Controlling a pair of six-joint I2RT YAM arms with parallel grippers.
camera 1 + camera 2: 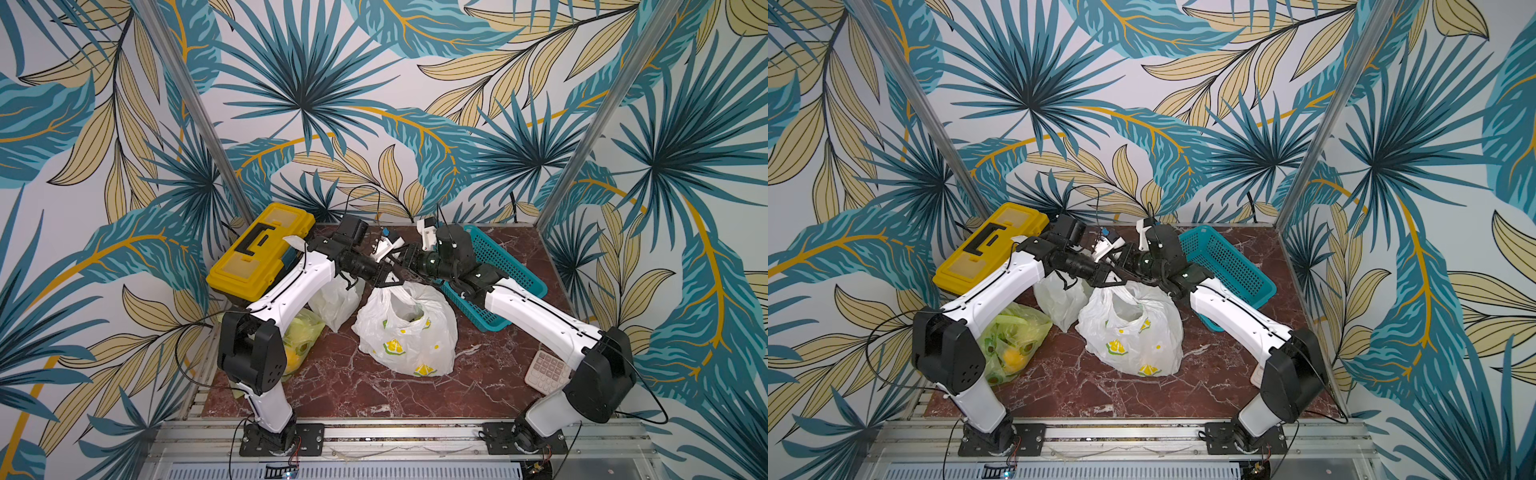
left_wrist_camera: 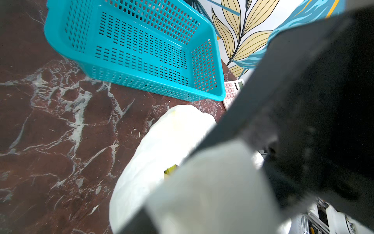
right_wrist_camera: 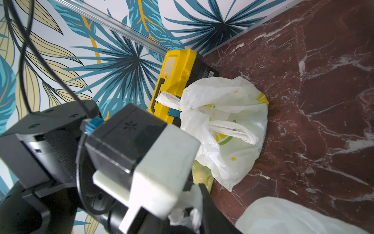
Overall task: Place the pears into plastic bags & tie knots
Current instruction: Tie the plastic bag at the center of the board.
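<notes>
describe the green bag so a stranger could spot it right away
Find the yellow toolbox at the table's far left corner, then come toward the near edge, beside the left arm's black elbow. The lime-green bag lies there, translucent with yellow fruit showing; both neighbouring bags are white.

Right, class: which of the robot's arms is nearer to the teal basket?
Right. The right arm reaches over the near side of the teal basket; the left arm is beyond the lemon-print bag, beside the yellow toolbox.

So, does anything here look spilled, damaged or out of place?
Nothing is spilled or damaged. Only the green bag sits at the table's left edge, partly hidden by the left arm, and the calculator is half hidden by the right arm.
</notes>
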